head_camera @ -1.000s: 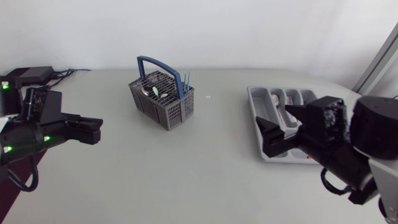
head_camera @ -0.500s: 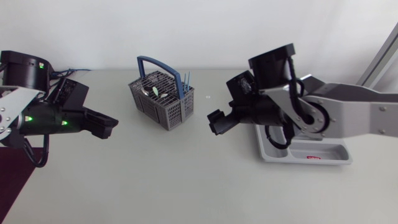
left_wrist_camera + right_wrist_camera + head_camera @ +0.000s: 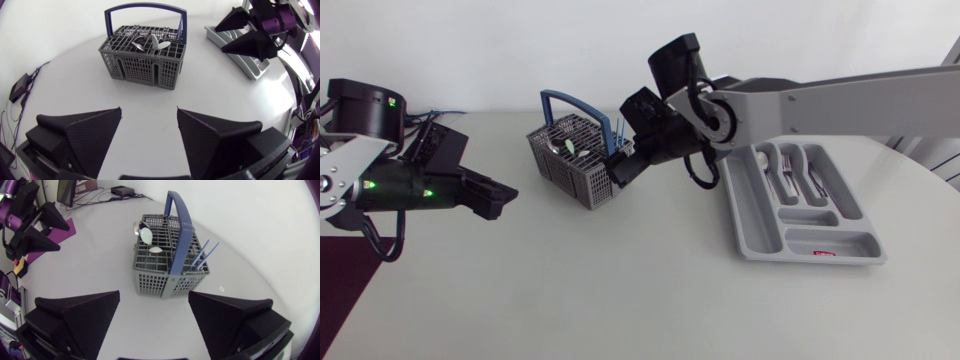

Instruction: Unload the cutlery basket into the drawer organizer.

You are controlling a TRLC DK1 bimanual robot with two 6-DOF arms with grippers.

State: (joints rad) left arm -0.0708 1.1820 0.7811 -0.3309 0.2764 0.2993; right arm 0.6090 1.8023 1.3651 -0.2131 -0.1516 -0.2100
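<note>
Spoons point(image 3: 570, 147) and two thin blue rods point(image 3: 619, 128) stand in the cutlery basket point(image 3: 578, 165), a grey plastic grid under an arched blue handle point(image 3: 567, 103). In the head view it sits toward the far left-middle of the table point(image 3: 620, 280), well apart from the drawer organizer point(image 3: 752, 215) on the right, where some silver cutlery point(image 3: 788, 178) lies in the far compartments. The right gripper point(image 3: 620, 172) hangs just beside the basket's corner near the rods, while the left gripper point(image 3: 492, 197) is apart on the basket's other side. In the left wrist view the left claw's fingers are spread wide with nothing between them, and the basket is ahead. In the right wrist view the right claw is likewise spread and empty, with the basket just ahead and the rods at its nearer corner. The spoons look light, stiff and slick, so a pinch across the bowl or neck above the grid seems the surest hold. The rods are slender and would likely twist or slip unless squeezed squarely near their tips. The basket itself seems light and may lift or slide if a piece drags in its grid.
</note>
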